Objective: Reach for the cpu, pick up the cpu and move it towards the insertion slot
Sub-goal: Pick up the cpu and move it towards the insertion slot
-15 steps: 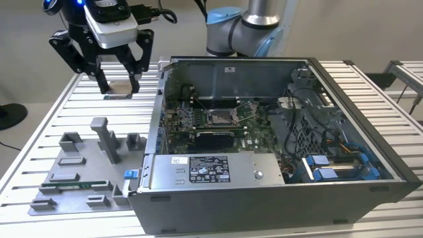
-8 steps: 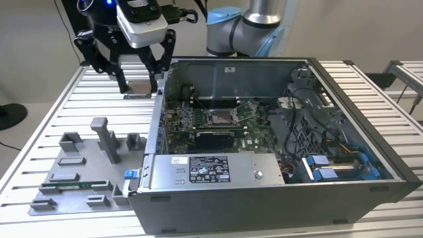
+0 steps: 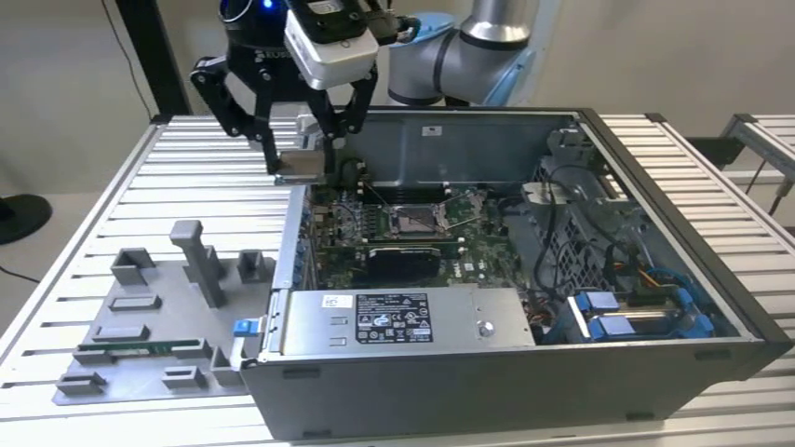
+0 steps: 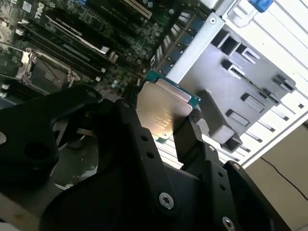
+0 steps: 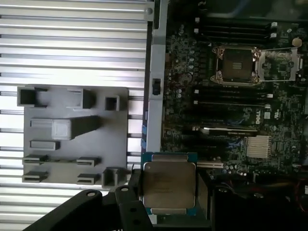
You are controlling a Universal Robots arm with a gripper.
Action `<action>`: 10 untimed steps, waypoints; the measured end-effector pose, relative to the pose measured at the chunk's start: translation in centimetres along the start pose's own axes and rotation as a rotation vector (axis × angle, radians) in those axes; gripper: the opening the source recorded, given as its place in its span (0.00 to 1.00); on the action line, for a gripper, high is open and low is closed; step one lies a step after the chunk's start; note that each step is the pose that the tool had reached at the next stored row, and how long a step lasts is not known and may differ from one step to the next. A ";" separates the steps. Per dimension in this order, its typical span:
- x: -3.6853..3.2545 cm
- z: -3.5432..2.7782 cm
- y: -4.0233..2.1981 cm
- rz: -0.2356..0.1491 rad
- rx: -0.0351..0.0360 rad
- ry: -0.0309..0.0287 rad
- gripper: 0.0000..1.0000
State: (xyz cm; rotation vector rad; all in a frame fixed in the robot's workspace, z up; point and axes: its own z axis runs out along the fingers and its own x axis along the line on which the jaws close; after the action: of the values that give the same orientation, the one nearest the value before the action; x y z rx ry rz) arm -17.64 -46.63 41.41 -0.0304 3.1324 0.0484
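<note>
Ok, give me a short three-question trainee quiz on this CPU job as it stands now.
1. True or false: the gripper is shut on the cpu.
2. In the exterior view, the gripper hangs above: A) the grey fixture plate, B) the case wall at the open computer case's far corner on the exterior view's left, C) the blue cables.
3. Fill in: the motherboard's cpu socket is open and ____.

Key: 1 true. 2 B. 3 empty.
</note>
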 end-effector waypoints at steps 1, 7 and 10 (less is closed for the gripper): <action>-0.49 0.00 -0.01 0.000 0.0000 0.0000 0.00; -3.20 0.03 -0.06 0.000 0.0000 0.0000 0.00; -4.55 0.04 -0.09 0.000 0.0000 0.0000 0.00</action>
State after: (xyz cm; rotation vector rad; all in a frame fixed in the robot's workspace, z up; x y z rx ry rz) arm -13.09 -46.63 41.41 -0.0306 3.1324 0.0484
